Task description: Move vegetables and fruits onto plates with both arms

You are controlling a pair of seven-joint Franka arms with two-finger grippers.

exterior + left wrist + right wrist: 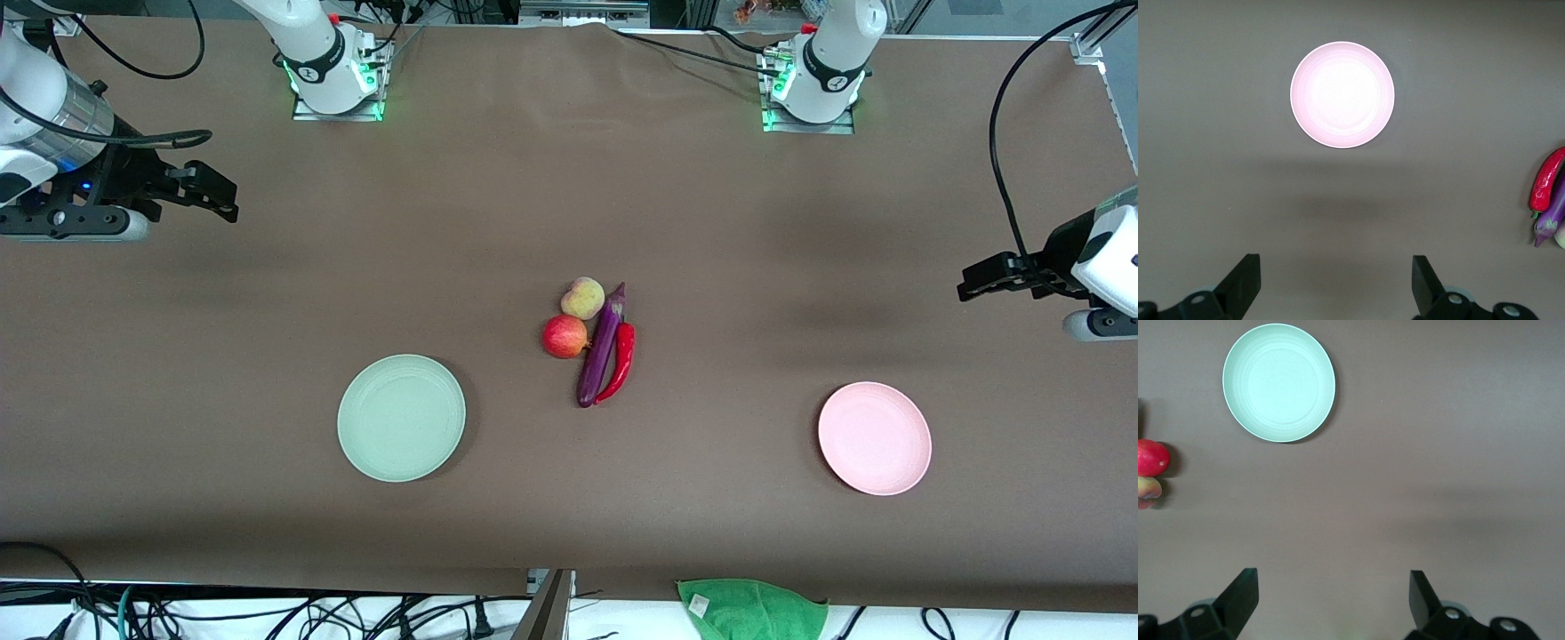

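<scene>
Brown table [498, 222]: peach [582, 298], apple [564, 337], eggplant [602, 352], chili [621, 362] clustered mid-table, touching. Your green plate [401, 418] and pink plate [874, 437] sit nearer the camera, well apart. Left gripper [964, 290] and right gripper [233, 203] hover spread, holding nothing, at their table ends.

- The peach [582, 298], apple [564, 337], eggplant [601, 356] and chili pepper [620, 362] cluster mid-table, seemingly touching.
- One plate [401, 418] lies toward the right arm's end, another plate [875, 438] toward the left arm's end, both nearer the camera.
</scene>
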